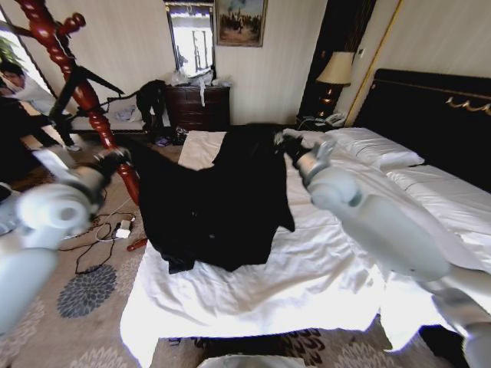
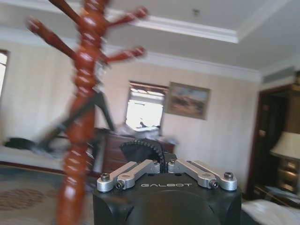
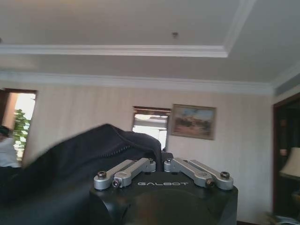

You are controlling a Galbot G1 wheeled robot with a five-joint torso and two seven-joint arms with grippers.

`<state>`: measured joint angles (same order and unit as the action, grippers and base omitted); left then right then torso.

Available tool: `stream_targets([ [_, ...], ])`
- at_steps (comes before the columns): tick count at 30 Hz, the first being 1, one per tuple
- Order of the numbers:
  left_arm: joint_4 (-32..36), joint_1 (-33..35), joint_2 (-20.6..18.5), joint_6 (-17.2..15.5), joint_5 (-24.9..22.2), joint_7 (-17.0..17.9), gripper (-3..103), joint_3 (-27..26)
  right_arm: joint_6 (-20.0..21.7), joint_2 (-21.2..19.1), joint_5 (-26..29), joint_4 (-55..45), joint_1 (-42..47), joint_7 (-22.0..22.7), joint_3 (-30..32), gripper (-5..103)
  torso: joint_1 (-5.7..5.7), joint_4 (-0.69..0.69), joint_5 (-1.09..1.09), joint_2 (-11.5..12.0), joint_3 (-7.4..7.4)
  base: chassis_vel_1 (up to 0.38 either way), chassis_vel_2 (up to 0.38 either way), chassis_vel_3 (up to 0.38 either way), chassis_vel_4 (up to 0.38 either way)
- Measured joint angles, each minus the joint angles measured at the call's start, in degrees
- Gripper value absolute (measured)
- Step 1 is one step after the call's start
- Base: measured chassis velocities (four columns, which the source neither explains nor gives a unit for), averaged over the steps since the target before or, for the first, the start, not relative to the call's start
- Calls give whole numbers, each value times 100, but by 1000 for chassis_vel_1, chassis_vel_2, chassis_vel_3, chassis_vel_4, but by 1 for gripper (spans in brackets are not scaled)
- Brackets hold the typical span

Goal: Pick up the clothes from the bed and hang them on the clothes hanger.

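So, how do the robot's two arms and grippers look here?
Both arms are made of rounded pale grey-white segments with bulbous joints. The left gripper and the right gripper each sit on a matte black housing printed GALBOT in white, with silver metal linkage bars fixed by dark bolts. A black ribbed part sits between the left gripper's bars.

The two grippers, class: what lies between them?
In the head view, the black garment hangs spread between the left gripper and the right gripper, its lower part draped on the bed.
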<state>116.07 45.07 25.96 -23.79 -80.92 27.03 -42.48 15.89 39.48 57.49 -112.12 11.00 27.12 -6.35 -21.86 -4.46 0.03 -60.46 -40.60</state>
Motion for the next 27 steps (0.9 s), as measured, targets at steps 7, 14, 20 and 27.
stream_targets([
  [7, -333, 114, -803, -99, -494, -366, 2, -531, -666, -532, -775, 588, 234, -554, 271, 2, 0, -4, -3, 0, -1, 0, 0, 0, 0],
  [14, -336, -43, -1311, -30, -545, -745, 2, -423, -1091, -565, -1036, 930, -31, -837, 146, 2, -1, 2, -1, 0, -1, 0, 0, 0, 0],
  [20, -103, -166, -1573, 60, -551, -1102, 2, -192, -2125, -504, -2049, 1429, -676, -1630, -246, 2, -1, -3, -5, 1, -1, 0, 0, 0, 0],
  [27, 763, -6, -1714, 4, -360, -1540, 2, 121, -3161, 72, -2957, 2002, -2244, -2459, -1168, 2, -1, 3, 1, 0, -1, 0, 0, 0, 0],
])
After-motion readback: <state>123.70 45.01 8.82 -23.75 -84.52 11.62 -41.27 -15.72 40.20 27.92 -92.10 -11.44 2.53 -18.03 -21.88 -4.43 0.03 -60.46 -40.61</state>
